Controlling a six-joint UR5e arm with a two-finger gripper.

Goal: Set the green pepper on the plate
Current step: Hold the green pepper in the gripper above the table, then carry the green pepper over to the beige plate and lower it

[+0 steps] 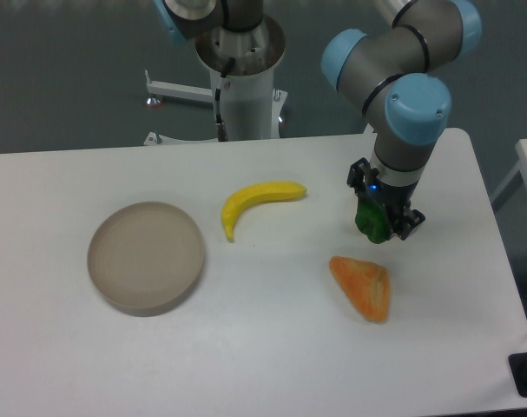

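**Green pepper gripped, plate waits across the table**

Green pepper point(372, 221) sits pinched in my claw point(378, 222) at the right of the table point(272, 347), just above the orange-brown piece of bread, apparently lifted for carrying. The plate point(146, 256) lies well apart to the left, beyond the banana point(255, 203). The claw's fingers hide much of the pepper.

No legible text (anywhere in view)

Banana point(260, 201), orange-brown piece of bread, table point(272, 356)
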